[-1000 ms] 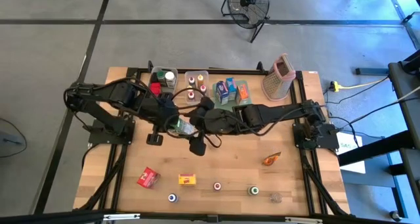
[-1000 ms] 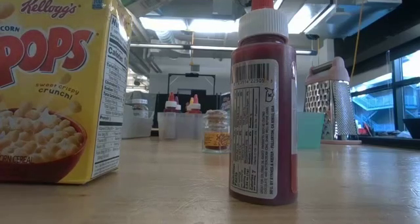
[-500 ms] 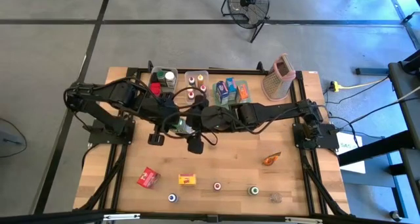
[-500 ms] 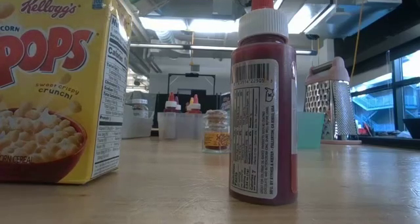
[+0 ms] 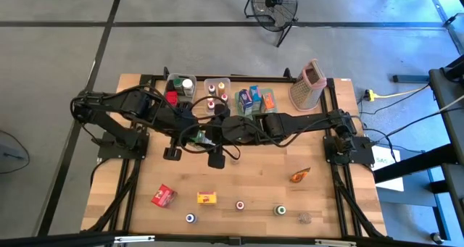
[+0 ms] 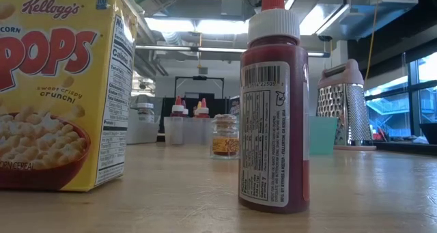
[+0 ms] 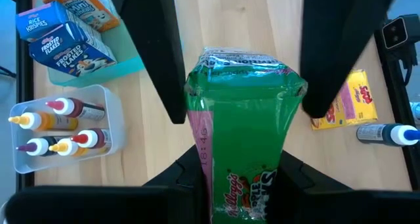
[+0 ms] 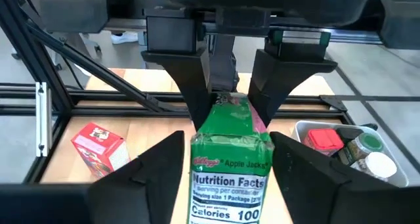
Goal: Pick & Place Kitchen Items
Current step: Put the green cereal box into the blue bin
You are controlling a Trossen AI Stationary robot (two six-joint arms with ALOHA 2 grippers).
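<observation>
A small green Apple Jacks carton [image 7: 239, 119] hangs in the air above the table's middle [image 5: 202, 136]. My left gripper [image 7: 239, 168], reaching in from the table's left, is shut on one end of it. My right gripper [image 8: 228, 138] comes from the table's right and faces the left one. Its fingers stand close on either side of the carton's other end [image 8: 230, 165], and a thin gap shows beside one finger [image 8: 172, 159]. In the high view the two grippers meet at the carton, with my right gripper [image 5: 213, 135] covering most of it. My left gripper pinches the carton's end nearest its own wrist [image 7: 210, 175] between its two fingers, one on each narrow side. The fingers slant down from the table's left and lie along the carton. The carton sticks out past the fingertips toward the right arm, lifted clear of the table.
At the far edge stand a clear bin of jars [image 5: 181, 86], a bin of squeeze bottles [image 5: 216, 93], a teal tray of cartons [image 5: 255, 98] and a box grater [image 5: 307, 84]. A red carton [image 5: 164, 196], a yellow carton [image 5: 207, 198], small jars [image 5: 280, 211] and an orange packet [image 5: 300, 176] lie nearer.
My right gripper has rolled a little at the wrist and edged over the carton's free end, so less of the carton shows from above. My left gripper and the carton have kept still.
</observation>
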